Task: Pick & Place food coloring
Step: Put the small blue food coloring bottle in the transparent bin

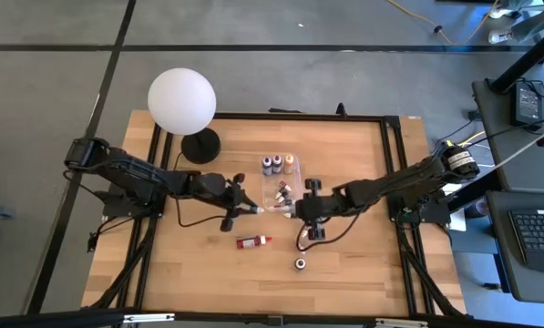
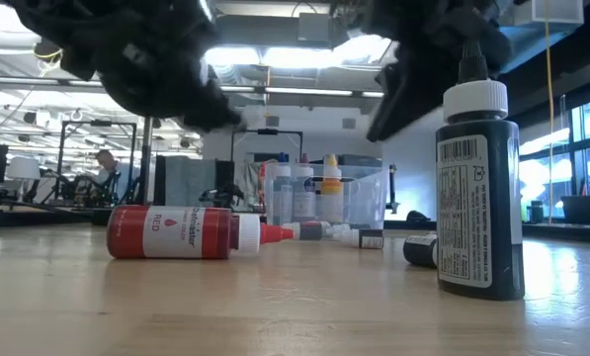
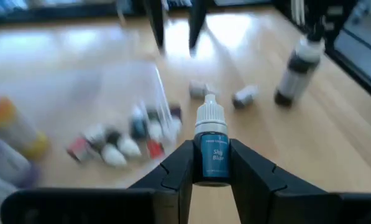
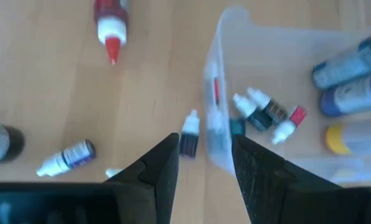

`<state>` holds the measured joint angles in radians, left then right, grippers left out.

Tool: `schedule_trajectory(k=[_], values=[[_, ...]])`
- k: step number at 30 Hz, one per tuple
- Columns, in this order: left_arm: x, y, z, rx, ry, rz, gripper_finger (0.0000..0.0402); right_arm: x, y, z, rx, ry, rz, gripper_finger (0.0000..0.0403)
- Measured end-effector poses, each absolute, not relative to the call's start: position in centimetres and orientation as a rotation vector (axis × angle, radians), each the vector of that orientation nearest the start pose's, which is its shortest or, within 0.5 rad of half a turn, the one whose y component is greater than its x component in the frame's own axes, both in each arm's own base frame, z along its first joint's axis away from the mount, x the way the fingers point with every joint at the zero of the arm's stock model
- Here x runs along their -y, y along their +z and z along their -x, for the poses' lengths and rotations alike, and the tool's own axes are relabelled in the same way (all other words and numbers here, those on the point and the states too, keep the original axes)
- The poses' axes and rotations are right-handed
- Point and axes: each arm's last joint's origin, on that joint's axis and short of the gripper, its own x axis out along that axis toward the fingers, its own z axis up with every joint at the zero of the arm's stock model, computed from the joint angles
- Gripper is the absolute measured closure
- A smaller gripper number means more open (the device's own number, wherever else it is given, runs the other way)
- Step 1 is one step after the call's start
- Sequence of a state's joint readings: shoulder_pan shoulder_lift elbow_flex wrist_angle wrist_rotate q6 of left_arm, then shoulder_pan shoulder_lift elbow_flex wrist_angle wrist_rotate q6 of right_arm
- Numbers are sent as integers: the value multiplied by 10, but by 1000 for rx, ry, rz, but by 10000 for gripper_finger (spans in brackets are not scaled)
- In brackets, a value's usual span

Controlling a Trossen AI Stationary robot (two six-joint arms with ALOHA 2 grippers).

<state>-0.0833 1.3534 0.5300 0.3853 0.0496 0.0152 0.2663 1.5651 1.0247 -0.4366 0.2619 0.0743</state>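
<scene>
Food coloring in a small sky-blue dropper bottle with a white pointed cap lies tipped over between the left tool's dark fingers, pinched, beside the clear plastic box. A red bottle lies on its side along the wooden bench. The right tool hangs spread over the box wall, holding nothing.

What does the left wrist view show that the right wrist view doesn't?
Left wrist only: the left end effector shut on a sky-blue bottle, and a dark bottle standing upright. Right wrist only: the right end effector astride the box wall, a red bottle lying on the table. Both: small bottles lying inside the clear box.
</scene>
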Motion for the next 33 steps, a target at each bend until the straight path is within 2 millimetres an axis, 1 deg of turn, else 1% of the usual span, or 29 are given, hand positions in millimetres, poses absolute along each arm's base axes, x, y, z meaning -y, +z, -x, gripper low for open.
schedule_trajectory(k=[2,4,6,8,12,17,21,25,29,33], values=[[22,187,-261,-384,-90,-51,315,-77,206,-296,-947,-65,187,251],[19,191,-263,-347,-32,-88,316,-79,201,-289,-914,-110,172,251],[16,191,-265,-329,12,-114,317,-80,196,-282,-884,-131,158,251],[11,190,-269,-338,27,-112,317,-83,194,-277,-843,-116,141,251],[2,189,-286,-349,49,-102,317,-86,186,-274,-782,-86,114,251],[-7,179,-306,-391,31,-96,317,-85,173,-270,-711,-64,80,251],[-11,168,-317,-428,33,-103,311,-84,163,-265,-689,-23,55,251],[-15,159,-324,-455,44,-113,310,-85,157,-262,-640,13,29,251],[-19,149,-327,-490,54,-109,311,-84,153,-258,-613,16,16,251],[-21,145,-327,-502,62,-115,306,-83,148,-255,-609,11,-3,251]])
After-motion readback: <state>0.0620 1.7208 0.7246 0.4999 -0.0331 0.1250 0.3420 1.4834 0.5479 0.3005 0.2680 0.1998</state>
